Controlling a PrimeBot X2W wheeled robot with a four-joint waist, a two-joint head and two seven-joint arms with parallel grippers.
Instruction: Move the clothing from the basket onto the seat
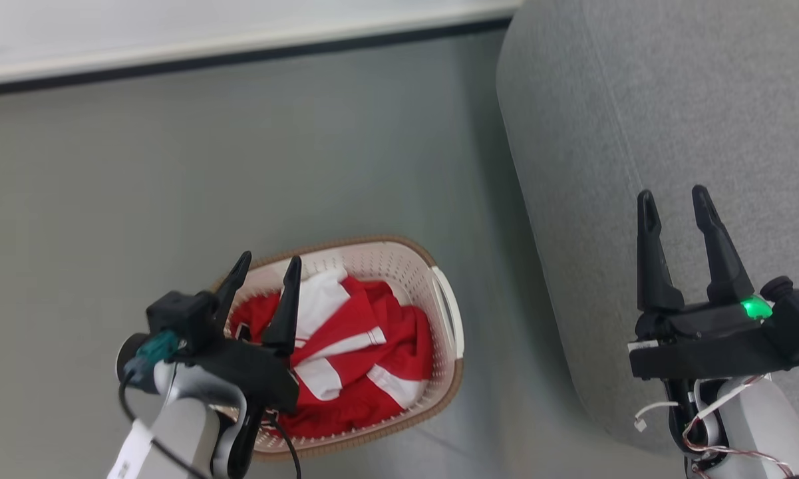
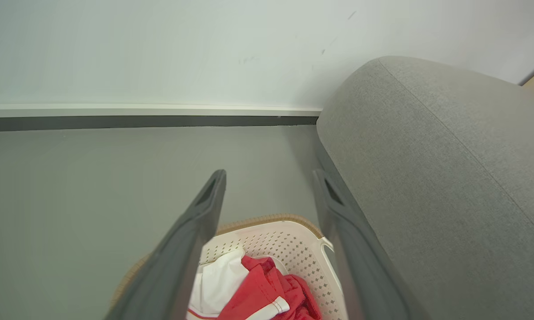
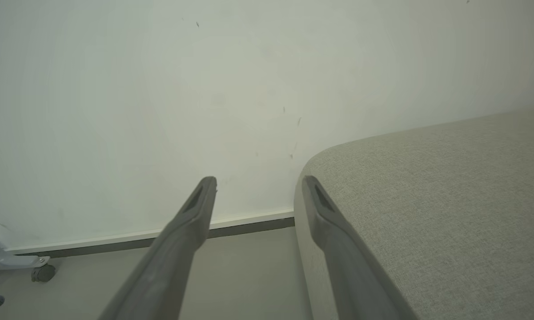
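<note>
Nothing is moved yet: the clothing lies in the basket. My left claw hangs above the basket, my right claw right of it by the seat, both wide open, empty.

The left gripper stands at the lower left of the head view. Its two dark fingers are spread apart and empty, tips tilted up and slightly right. Its pale forearm rises from the bottom edge, with a teal connector at the wrist. The right gripper sits at the lower right, fingers wide with nothing between them. A green light glows on its base, and loose wires trail along the wrist.
</note>
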